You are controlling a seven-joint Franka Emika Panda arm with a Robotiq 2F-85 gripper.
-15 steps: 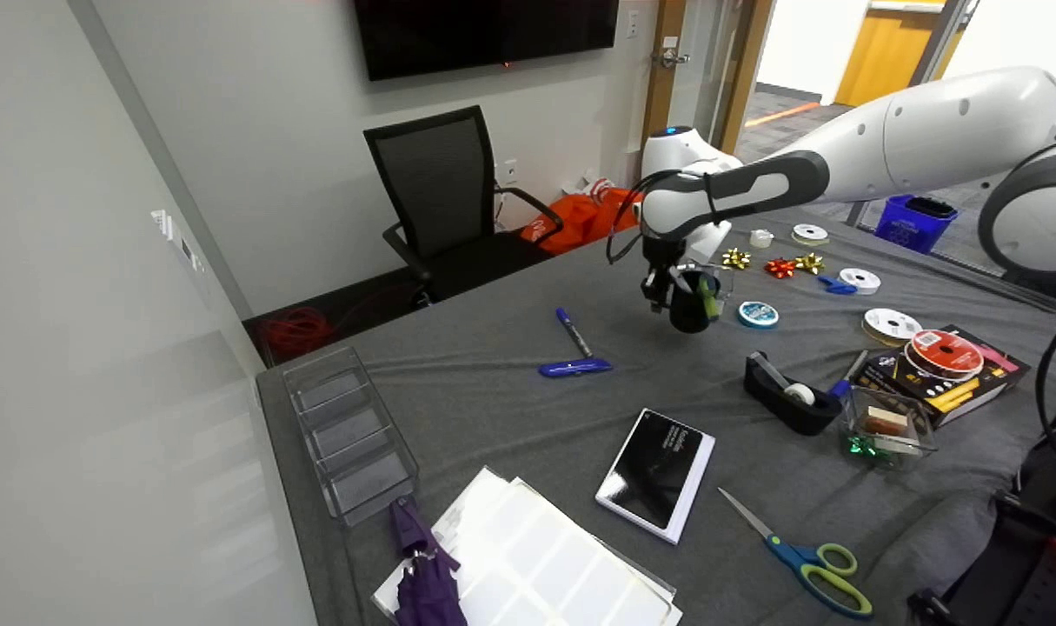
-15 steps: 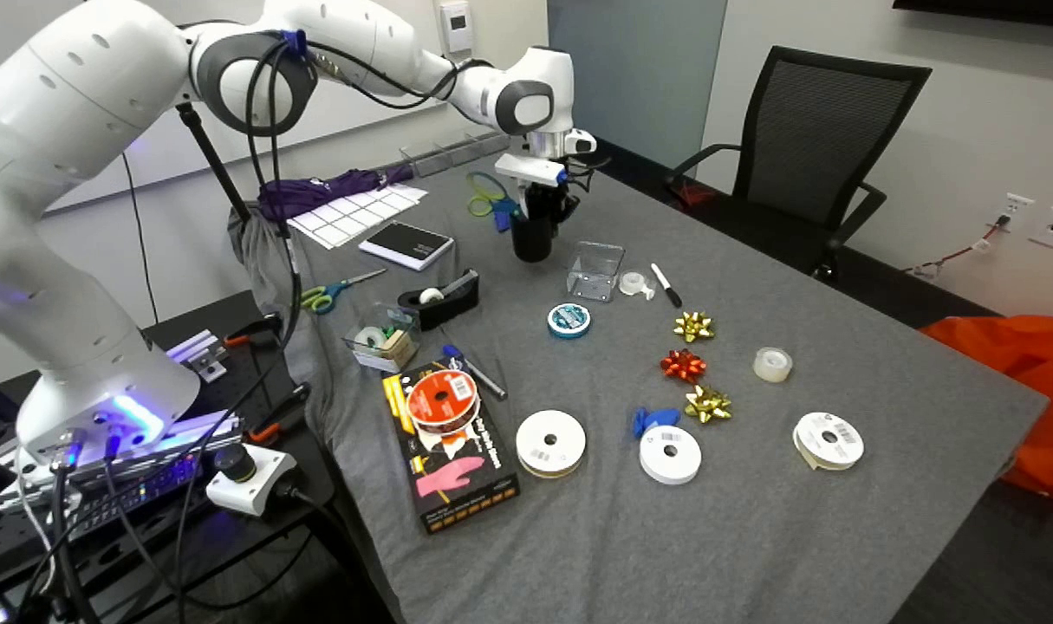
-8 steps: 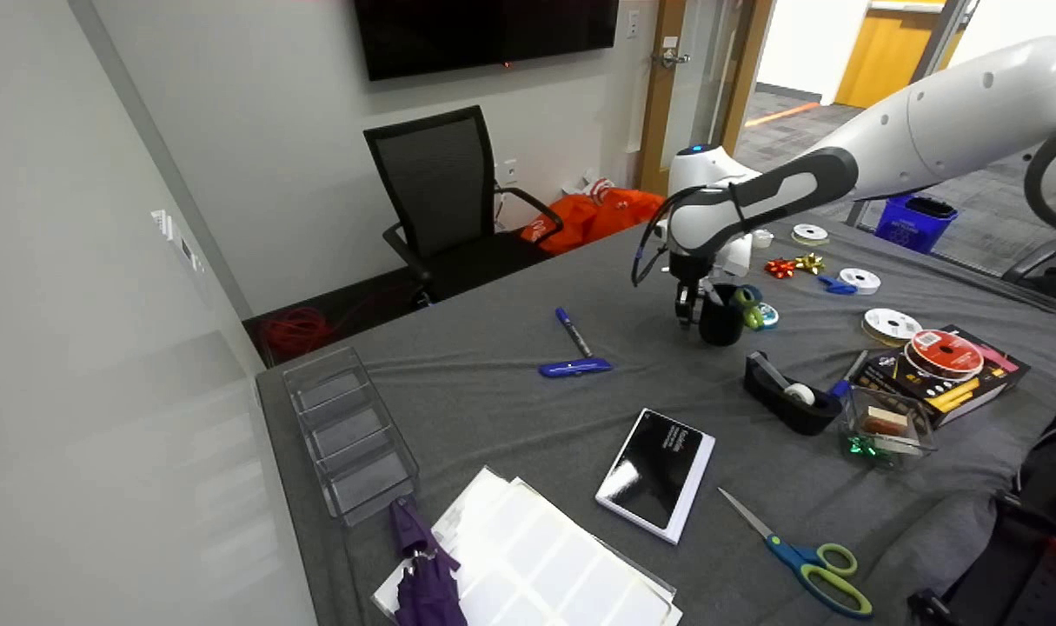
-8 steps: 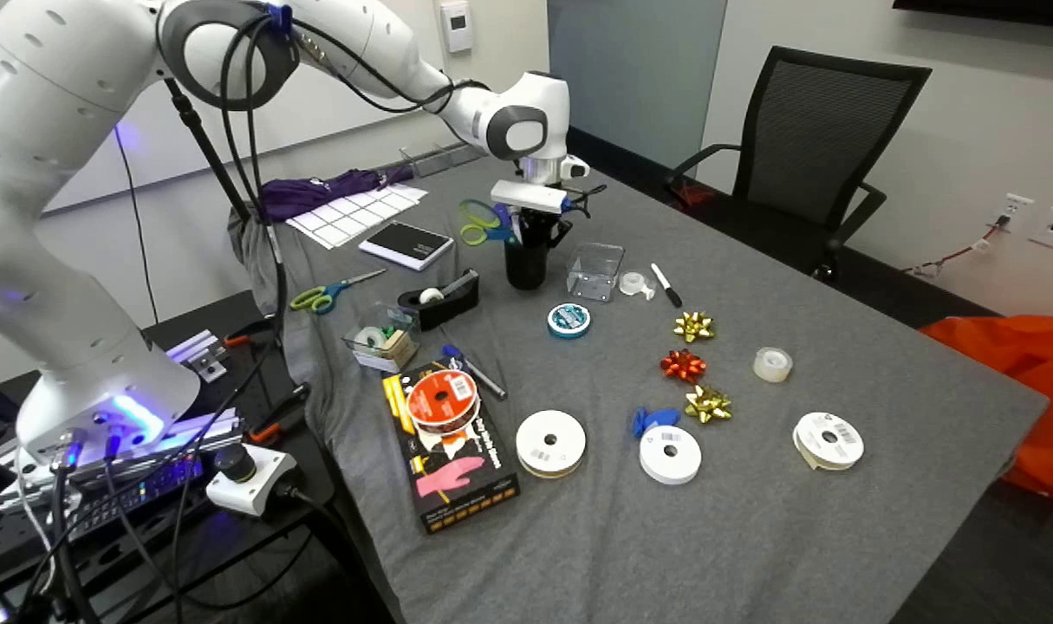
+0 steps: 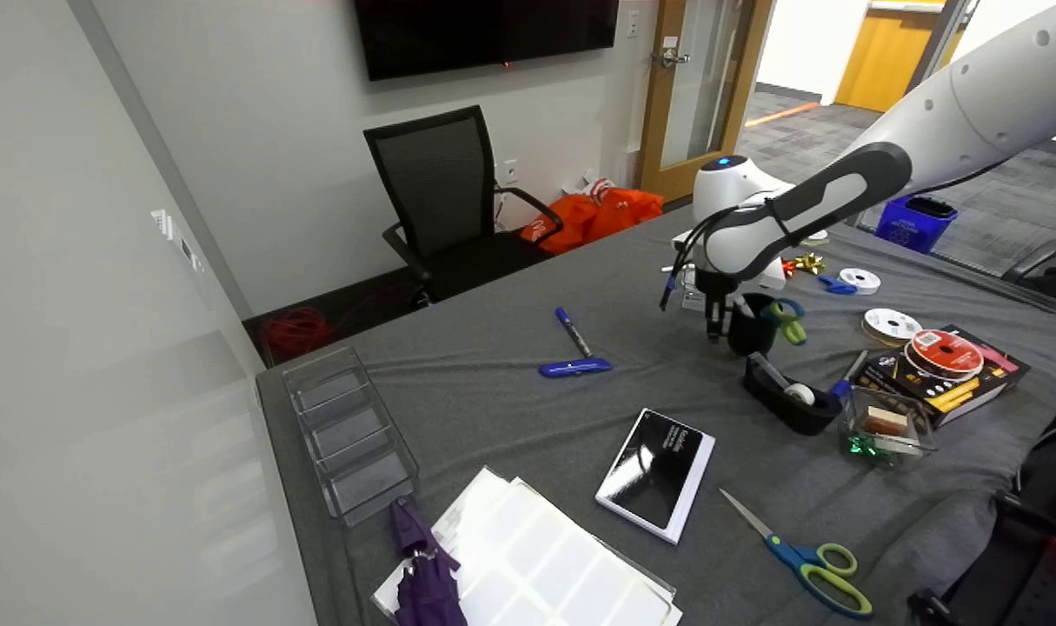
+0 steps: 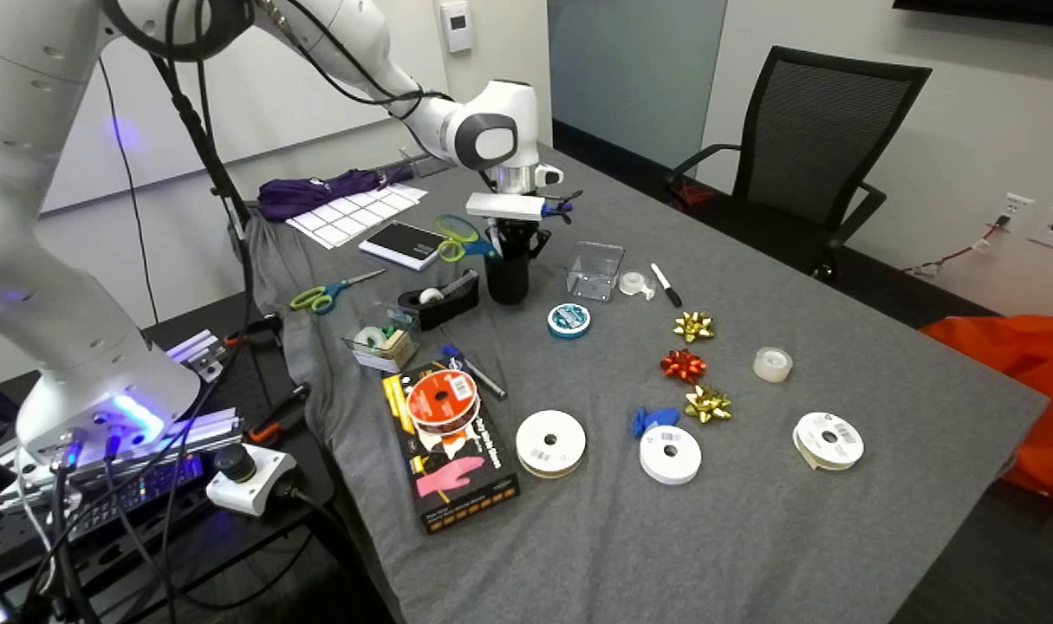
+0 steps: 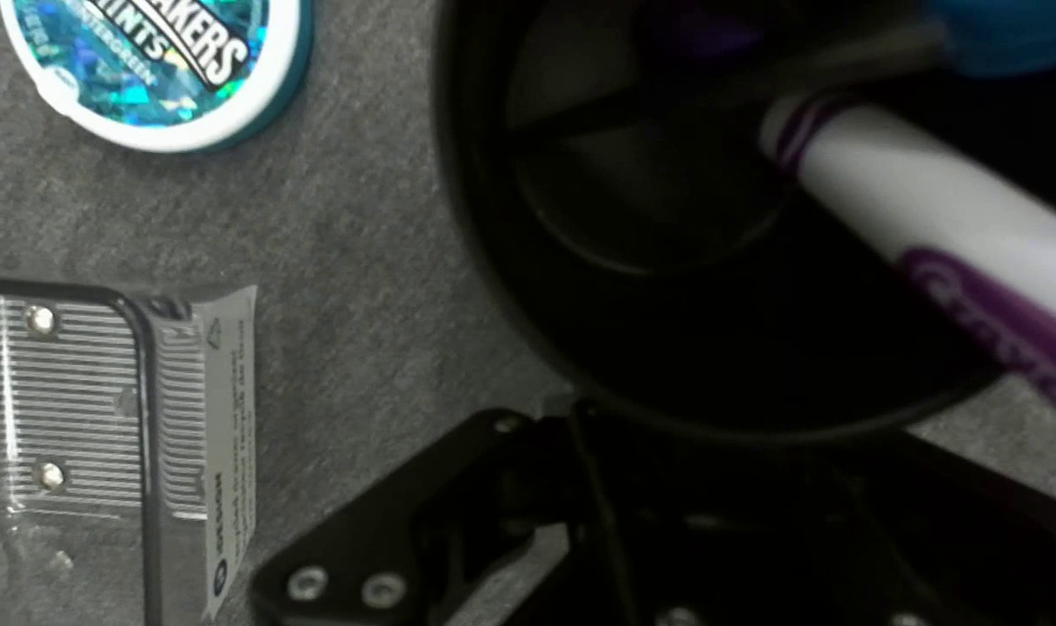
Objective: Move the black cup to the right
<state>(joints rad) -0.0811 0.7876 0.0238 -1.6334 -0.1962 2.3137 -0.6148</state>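
Both exterior views show one gray-covered table, one white robot arm reaching over it, and one black chair. Next in size come one purple umbrella, one clear tray with three compartments, one black box printed with a pink hand, and one black notebook. One gripper points down beside one black cup; in the wrist view its fingers are outside the cup's rim, which hides their tips, so I cannot tell how far apart they stand or whether they have hold of the cup. The cup is upright, between one tape dispenser and the nearer of two small clear boxes. Scissors come in two pairs: the loose scissors on the table and the cup's own scissors, handles sticking out above its rim, with one white marker. Three white spools lie flat, and one red spool rests on the box. One mint tin lies near the cup. Bows, the smallest, number four: two gold bows, one red bow, and one green bow in a clear box.
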